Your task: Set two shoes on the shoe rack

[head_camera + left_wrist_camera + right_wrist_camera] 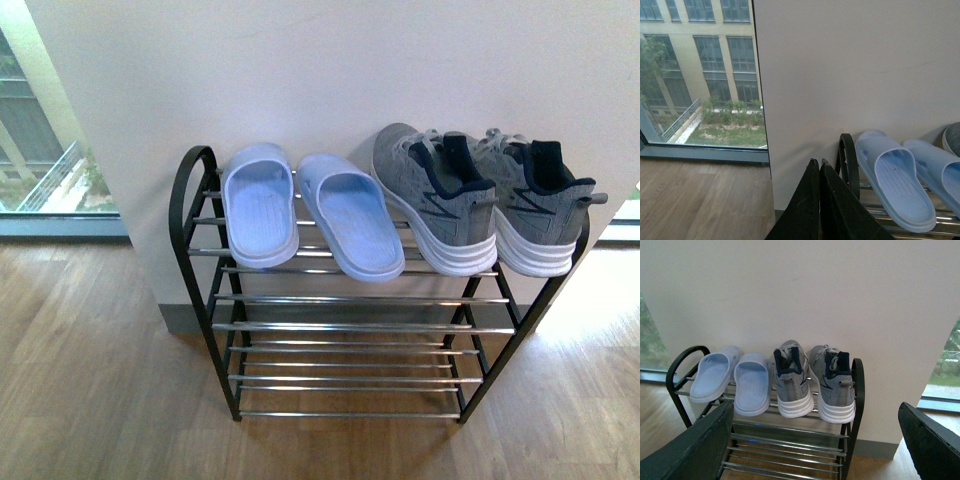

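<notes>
You see a pair of grey sneakers (pixel 480 200) standing side by side, heels toward you. Behind them is a pale wall (pixel 330 70); below, a wooden floor (pixel 90 380), with a window (pixel 700 75) off to the left.

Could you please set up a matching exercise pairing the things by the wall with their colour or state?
Things:
1. slippers
2. sneakers
3. shoe rack
4. left claw

Descriptions:
A. shut
B. grey with white soles
C. pale blue
D. black frame, shiny bars

Pairs: 1-C, 2-B, 3-D, 4-A
</notes>
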Available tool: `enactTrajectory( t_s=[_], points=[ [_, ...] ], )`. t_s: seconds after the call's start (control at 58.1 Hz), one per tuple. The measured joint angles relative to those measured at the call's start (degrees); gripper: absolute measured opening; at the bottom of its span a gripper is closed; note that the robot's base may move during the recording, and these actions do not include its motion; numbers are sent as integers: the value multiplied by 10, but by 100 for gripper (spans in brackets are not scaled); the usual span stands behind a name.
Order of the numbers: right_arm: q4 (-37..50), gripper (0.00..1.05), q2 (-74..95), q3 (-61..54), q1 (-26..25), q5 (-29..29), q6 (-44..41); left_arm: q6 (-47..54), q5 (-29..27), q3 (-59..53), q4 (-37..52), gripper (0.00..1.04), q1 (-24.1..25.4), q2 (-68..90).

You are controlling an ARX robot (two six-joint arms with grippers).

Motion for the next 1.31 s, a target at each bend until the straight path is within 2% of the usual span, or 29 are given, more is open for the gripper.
enactTrajectory(
  t_s=[0.12,0.172,0.293,0.723,1.308],
  points=[
    [0,95,0,0,0,0,0,0,7,-33,-23,1,10,-54],
    [0,95,0,0,0,0,0,1,38,-45,-35,1,28,-77],
    [0,95,0,0,0,0,0,1,41,-67,-63,1,45,-127],
    [0,95,0,0,0,0,0,1,44,-115,-209,1,45,-323],
    [0,95,0,0,0,0,0,1,44,-125,-406,1,45,-542]
  ],
)
